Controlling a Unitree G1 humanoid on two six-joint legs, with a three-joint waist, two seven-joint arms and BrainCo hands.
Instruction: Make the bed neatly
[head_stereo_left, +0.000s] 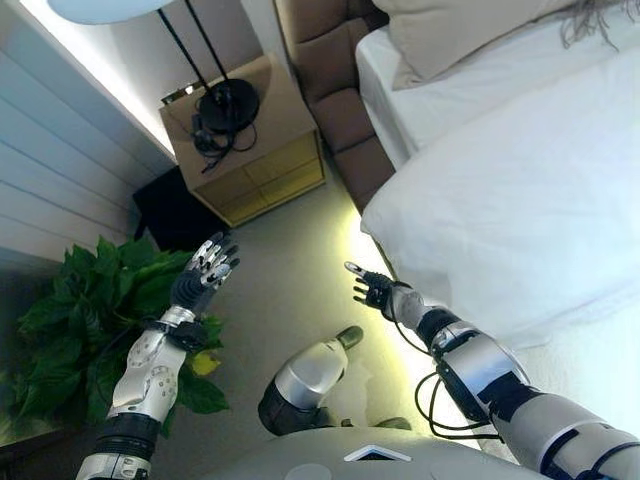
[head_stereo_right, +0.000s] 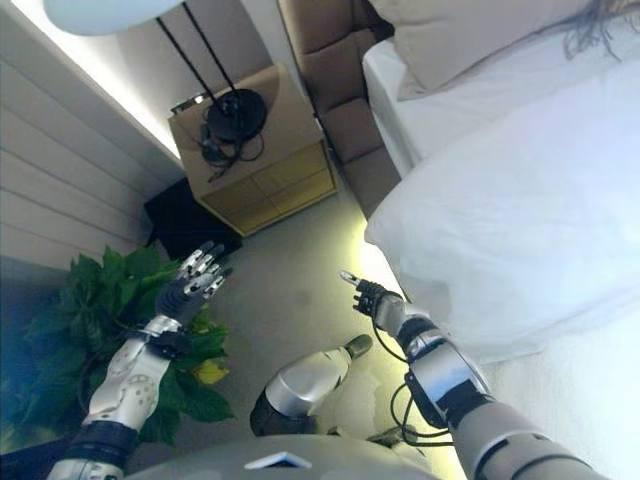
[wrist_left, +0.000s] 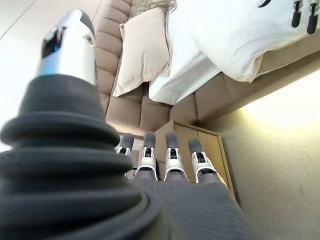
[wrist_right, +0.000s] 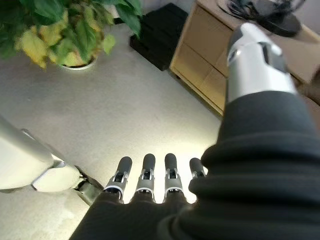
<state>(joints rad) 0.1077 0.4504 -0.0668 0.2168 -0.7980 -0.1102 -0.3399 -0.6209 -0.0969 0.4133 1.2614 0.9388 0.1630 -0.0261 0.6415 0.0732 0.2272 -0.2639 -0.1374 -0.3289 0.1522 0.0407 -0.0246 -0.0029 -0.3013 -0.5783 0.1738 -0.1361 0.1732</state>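
The bed fills the right side, with a white duvet (head_stereo_left: 520, 200) whose edge hangs over the bed's side. A beige pillow (head_stereo_left: 450, 30) lies at the head on the white sheet (head_stereo_left: 400, 90), against a padded brown headboard (head_stereo_left: 335, 70). My left hand (head_stereo_left: 205, 270) is open, held over the floor near the plant, holding nothing. My right hand (head_stereo_left: 375, 290) is open over the floor just below the duvet's hanging edge, apart from it. The left wrist view shows the pillow (wrist_left: 142, 50) and duvet (wrist_left: 235, 35) past straight fingers (wrist_left: 170, 155).
A wooden nightstand (head_stereo_left: 250, 150) with a black lamp base (head_stereo_left: 228, 105) and cables stands beside the headboard. A black box (head_stereo_left: 175, 210) sits on the floor next to it. A potted green plant (head_stereo_left: 90, 320) stands at the left by the panelled wall.
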